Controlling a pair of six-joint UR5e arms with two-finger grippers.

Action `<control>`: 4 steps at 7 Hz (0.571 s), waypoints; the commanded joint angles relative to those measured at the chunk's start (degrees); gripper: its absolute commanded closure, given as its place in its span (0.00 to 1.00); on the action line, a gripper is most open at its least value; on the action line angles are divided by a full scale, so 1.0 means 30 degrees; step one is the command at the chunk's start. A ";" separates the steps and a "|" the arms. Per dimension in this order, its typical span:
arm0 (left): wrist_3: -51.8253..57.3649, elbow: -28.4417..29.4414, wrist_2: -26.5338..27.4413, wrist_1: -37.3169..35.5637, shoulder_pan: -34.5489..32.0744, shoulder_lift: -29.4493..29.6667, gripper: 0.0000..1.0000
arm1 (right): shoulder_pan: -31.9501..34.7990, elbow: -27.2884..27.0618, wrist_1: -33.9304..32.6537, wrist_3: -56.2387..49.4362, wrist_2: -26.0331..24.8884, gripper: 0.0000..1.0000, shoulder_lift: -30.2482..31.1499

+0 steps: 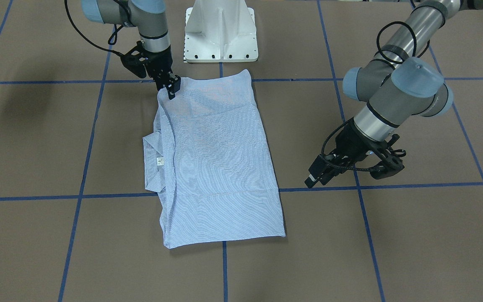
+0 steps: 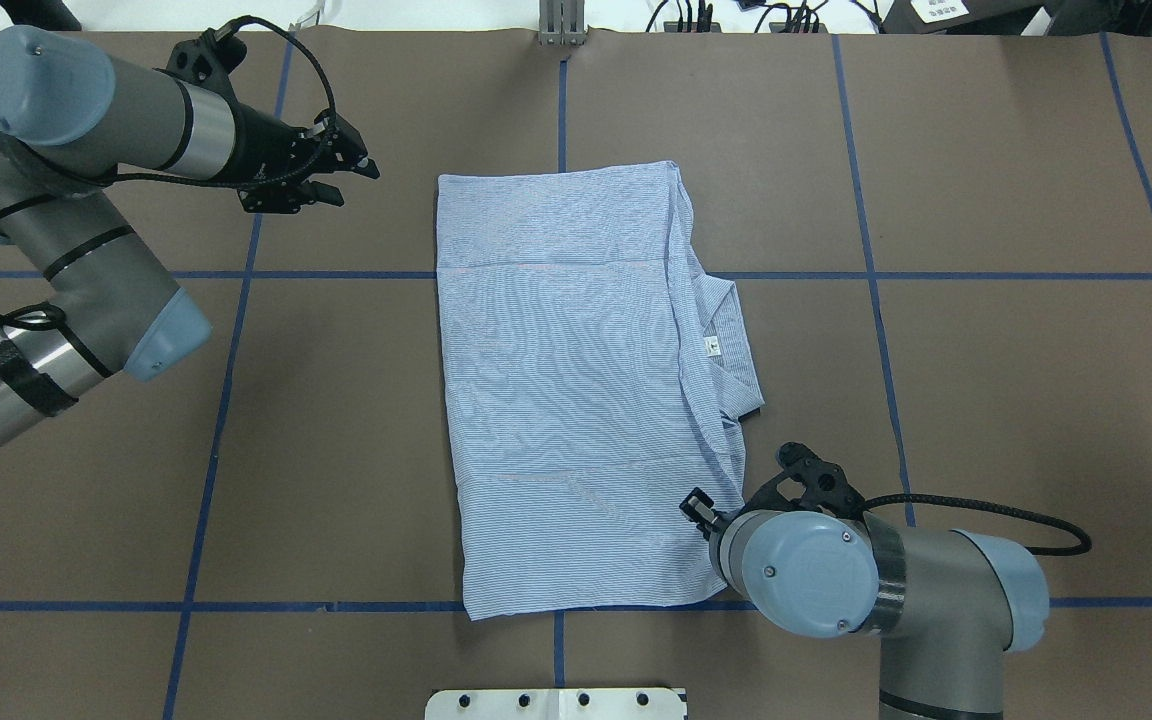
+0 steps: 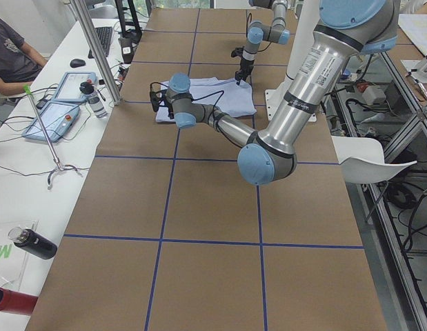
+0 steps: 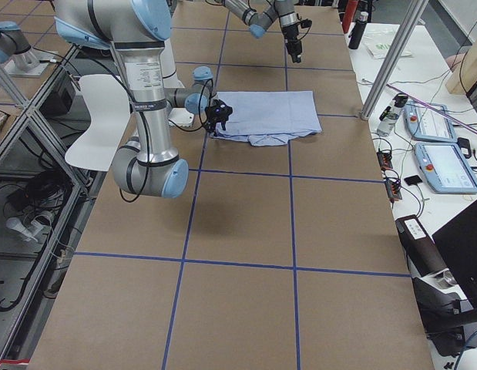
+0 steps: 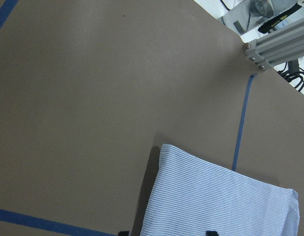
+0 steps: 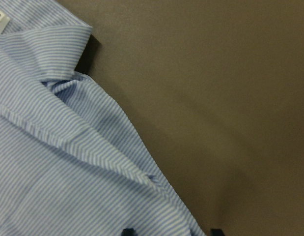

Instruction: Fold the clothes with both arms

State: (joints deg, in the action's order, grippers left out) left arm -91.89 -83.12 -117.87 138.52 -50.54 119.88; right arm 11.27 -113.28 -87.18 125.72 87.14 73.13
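The shirt lies folded into a flat rectangle in the middle of the desk. Its collar pokes out on the right. The right arm reaches down to the shirt's near right corner, its jaws released with the cloth's edge between them. The left arm hangs near the far left corner, apart from the cloth, its jaws also released.
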 commanded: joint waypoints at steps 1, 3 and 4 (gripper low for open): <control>0.0014 -0.0010 0.0004 0.0000 0.0000 0.0000 0.40 | 0.0023 0.0142 0.0026 -0.0069 -0.0072 0.40 -0.0061; -0.0015 -0.0301 0.0004 -0.0117 -0.0030 0.0000 0.39 | 0.0023 0.0172 0.0026 -0.0098 -0.0042 0.40 -0.0032; -0.0015 -0.0448 0.0004 -0.0147 -0.0030 -0.0203 0.40 | -0.0006 0.0172 0.0026 -0.0098 -0.0042 0.40 -0.0032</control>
State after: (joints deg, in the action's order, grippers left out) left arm -91.90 -83.93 -117.86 138.22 -50.61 119.71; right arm 11.32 -112.79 -87.10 125.45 87.00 73.03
